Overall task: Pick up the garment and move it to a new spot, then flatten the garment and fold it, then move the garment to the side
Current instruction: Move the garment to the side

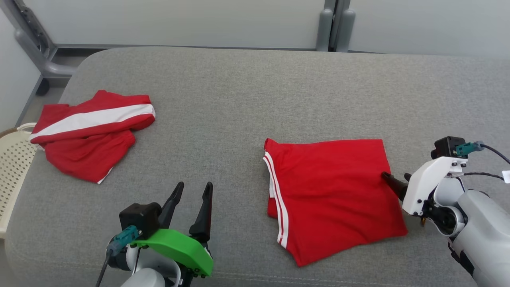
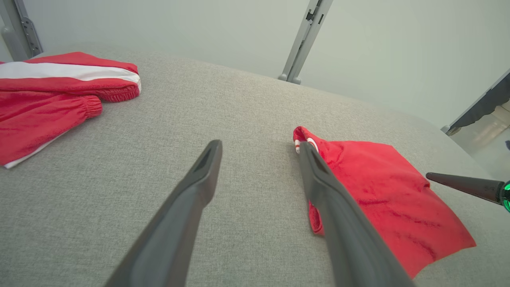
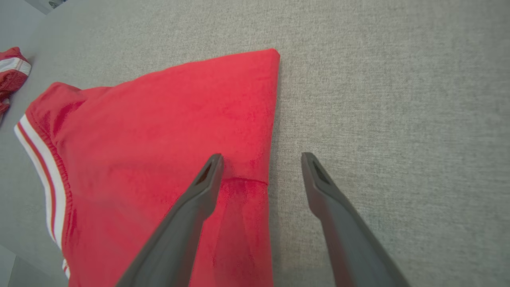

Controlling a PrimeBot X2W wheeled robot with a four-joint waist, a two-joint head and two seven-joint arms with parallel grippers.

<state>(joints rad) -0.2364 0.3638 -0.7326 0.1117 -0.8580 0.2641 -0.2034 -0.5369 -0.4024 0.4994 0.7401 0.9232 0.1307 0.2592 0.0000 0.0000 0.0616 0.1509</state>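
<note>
I see a grey woven surface (image 1: pixel 239 99) with rounded corners, below pale wall panels (image 1: pixel 179 20). The folded red garment (image 1: pixel 334 187), white-striped, lies flat right of centre. My right gripper (image 3: pixel 261 156) has its fingers spread astride the garment's edge. The left gripper (image 1: pixel 194 185) is spread over bare weave. A crumpled red jacket (image 1: pixel 87 131) lies far left.

Red garments: two. One folded garment (image 1: pixel 334 191) lies at 4 o'clock in the head view, and one rumpled striped garment (image 1: pixel 87 135) lies at 10 o'clock.
Grippers: two, the left gripper (image 1: pixel 194 185) at 7 o'clock and the right gripper (image 1: pixel 395 175) at 4 o'clock.
Baskets: one, a pale basket (image 1: pixel 14 167) at 9 o'clock.
Padded tables: one, a grey table (image 1: pixel 239 99).
</note>
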